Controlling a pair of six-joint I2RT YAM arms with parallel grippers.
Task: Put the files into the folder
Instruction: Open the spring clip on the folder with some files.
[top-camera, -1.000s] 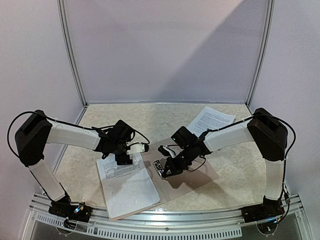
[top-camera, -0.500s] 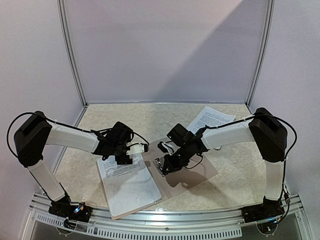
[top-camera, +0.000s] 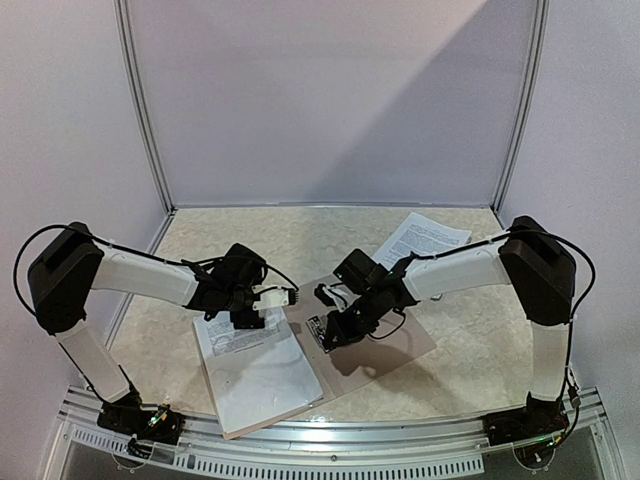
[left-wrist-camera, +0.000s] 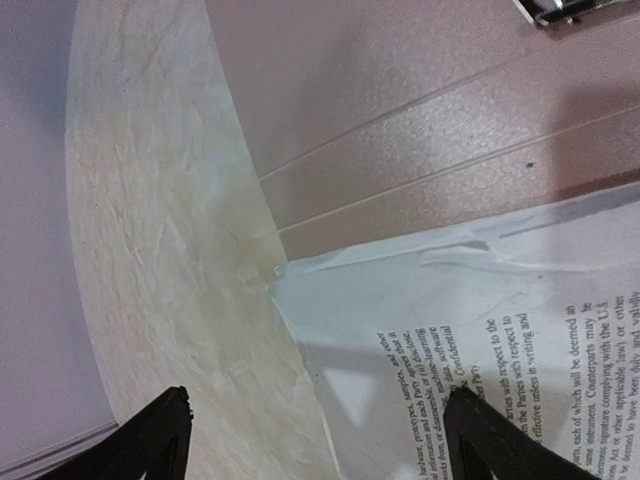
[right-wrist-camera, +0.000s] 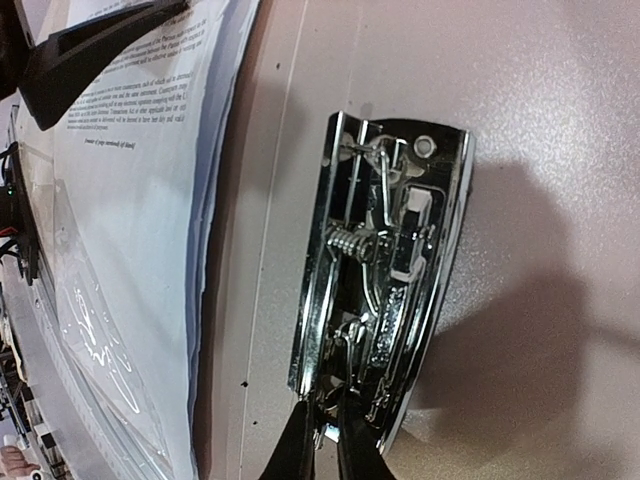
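The tan folder (top-camera: 400, 350) lies open on the table, and a stack of files (top-camera: 262, 375) rests on its left leaf. The metal clip (right-wrist-camera: 390, 230) sits on the right leaf next to the spine. My right gripper (right-wrist-camera: 325, 425) is at the clip's near end, its thin black fingers almost together and pinching a part of the clip's metal. My left gripper (left-wrist-camera: 318, 400) hangs open over the far corner of the files (left-wrist-camera: 480, 330), one finger above the paper and the other above the bare table. It holds nothing.
One more printed sheet (top-camera: 420, 240) lies loose at the back right of the marbled table (top-camera: 300, 235). Metal frame posts and pale walls close in the back and both sides. The folder's near edge is close to the front rail (top-camera: 330, 432).
My right gripper has shifted a little left and away from me, staying at the clip. The left arm has barely moved and stays open.
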